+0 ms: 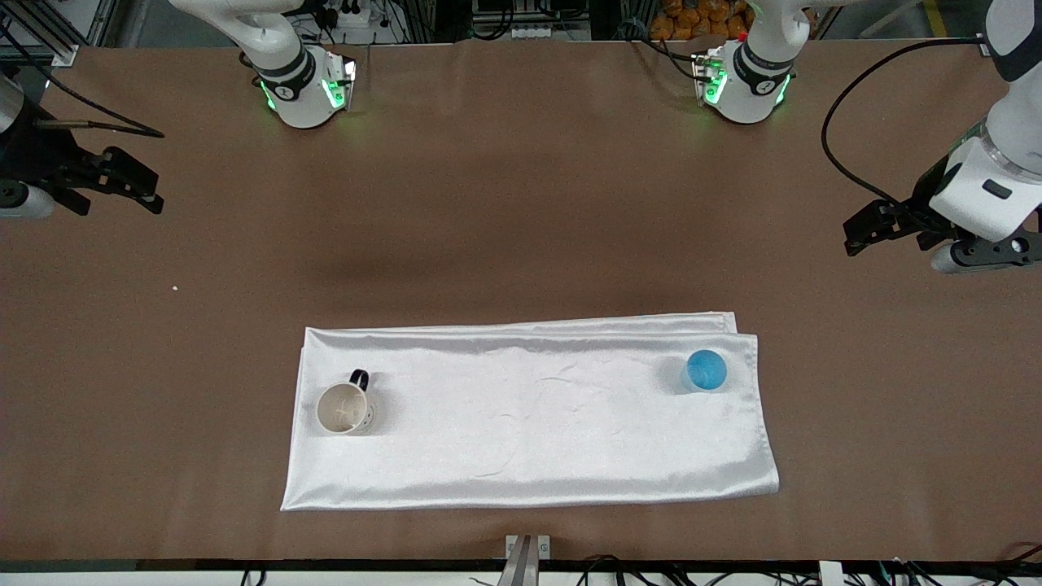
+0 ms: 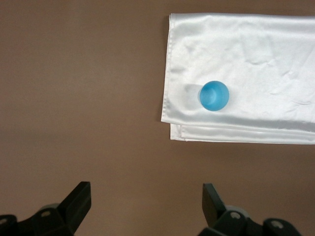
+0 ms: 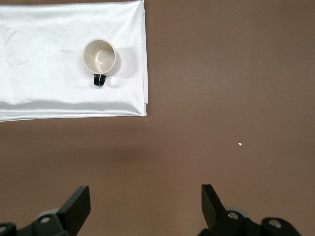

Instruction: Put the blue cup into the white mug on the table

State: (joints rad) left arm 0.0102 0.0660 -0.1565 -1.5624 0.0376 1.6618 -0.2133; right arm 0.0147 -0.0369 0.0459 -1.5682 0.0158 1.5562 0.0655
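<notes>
In the lower right of the front view, the blue cup is seen standing on a white satin cloth near its corner at the left arm's end, and the white mug is seen on the same cloth in the lower left of that frame, well apart from the cup, mouth up, with its black handle turned away from the front camera. The cloth is spread on the brown counter.

The left hand is held over bare counter at the right edge of the frame, its fingers spread wide and nothing between them; the right hand waits at the left edge, likewise apart and empty.

The step in hand is judged to be the reach for the cup, and the left arm is the better placed for it. The cup should be approached from above and clamped across its round wall, without the slippery cloth being pinched. Whether the cup stands mouth up or upside down cannot be told for certain, so the grip should be kept low on the wall. The cup should be centred over the mug before it is lowered.
</notes>
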